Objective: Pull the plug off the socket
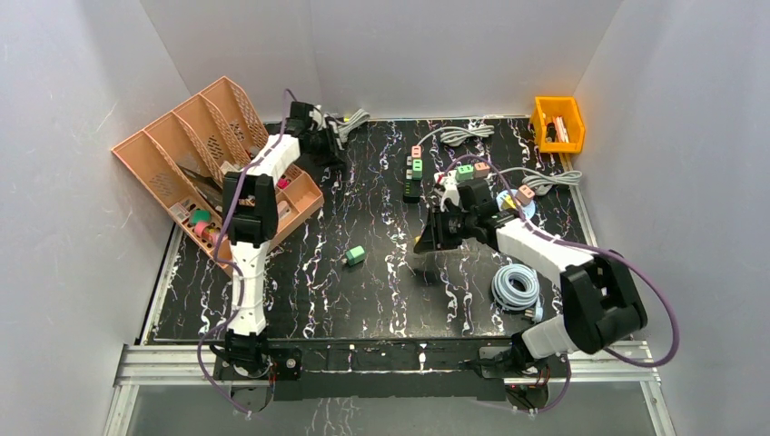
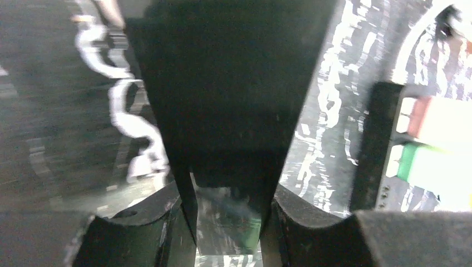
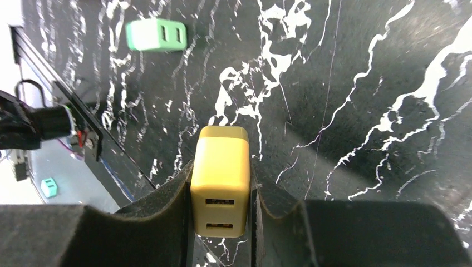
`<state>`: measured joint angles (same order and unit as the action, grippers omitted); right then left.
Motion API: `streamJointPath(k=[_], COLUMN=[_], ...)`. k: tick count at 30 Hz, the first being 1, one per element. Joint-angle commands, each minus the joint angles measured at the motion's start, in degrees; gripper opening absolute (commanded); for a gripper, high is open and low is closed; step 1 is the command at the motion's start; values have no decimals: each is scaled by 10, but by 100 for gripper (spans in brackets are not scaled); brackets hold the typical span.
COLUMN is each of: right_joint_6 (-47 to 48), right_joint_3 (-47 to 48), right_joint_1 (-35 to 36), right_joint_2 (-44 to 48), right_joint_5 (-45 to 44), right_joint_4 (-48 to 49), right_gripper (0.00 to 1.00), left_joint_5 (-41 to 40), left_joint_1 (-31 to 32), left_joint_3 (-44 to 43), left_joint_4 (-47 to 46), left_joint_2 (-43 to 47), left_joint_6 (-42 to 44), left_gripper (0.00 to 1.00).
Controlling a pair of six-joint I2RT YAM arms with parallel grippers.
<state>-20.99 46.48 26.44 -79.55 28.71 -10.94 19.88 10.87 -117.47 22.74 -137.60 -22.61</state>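
Right end effector (image 3: 221,192) clamped on yellow boxy plastic plug (image 3: 220,158), clear of black power strip (image 1: 412,186); advise lowering level before release. Left end effector (image 2: 228,200) opening around black block (image 2: 234,83).

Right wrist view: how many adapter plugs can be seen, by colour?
Yellow plug, clamped in the right gripper: 1
Green plug on the table, plus a small green plug beyond its edge: 2
Total: 3
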Motion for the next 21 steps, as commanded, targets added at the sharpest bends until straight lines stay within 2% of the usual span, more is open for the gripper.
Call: streamJointPath(k=[1, 2, 3, 5, 6, 7, 9, 10, 11, 14, 17, 19, 21], right_joint_6=[40, 48, 57, 73, 79, 82, 83, 82, 85, 106, 105, 96, 92], right_joint_3=[24, 29, 34, 53, 66, 80, 103, 116, 131, 205, 266, 310, 382], right_joint_1=[34, 43, 53, 72, 79, 84, 87, 87, 86, 84, 71, 59, 52], right_joint_2=[-52, -67, -88, -117, -136, -144, -143, -138, -133, -123, -121, -143, -191], right_joint_5=[-4, -8, -10, -21, -28, -36, -49, -62, -77, -156, -246, -298, -346], right_joint_4=[-27, -31, -31, -42, -50, -56, -52, -48, -49, -64, -21, -9, -42], right_gripper=[8, 14, 20, 27, 30, 36, 61, 78, 96, 98, 98, 98, 98], left_joint_5=[-53, -61, -66, -85, -93, -98, -101, -102, -105, -111, -98, -82, -73], left_joint_1=[-54, -60, -64, -67, -68, -68, -68, -68, -68, -68, -68, -68, -69], left_joint_3=[15, 23, 31, 46, 58, 64, 89, 104, 122, 175, 235, 274, 299], left_joint_4=[33, 34, 35, 37, 37, 37, 32, 26, 18, 0, -32, -57, -73], left_joint_2=[47, 59, 71, 99, 120, 131, 174, 193, 213, 270, 327, 361, 388], left_joint_6=[12, 23, 32, 51, 57, 61, 67, 70, 73, 73, 66, 65, 68], left_gripper=[42, 55, 61, 63, 77, 87, 89, 97, 98, 98, 98, 98, 98])
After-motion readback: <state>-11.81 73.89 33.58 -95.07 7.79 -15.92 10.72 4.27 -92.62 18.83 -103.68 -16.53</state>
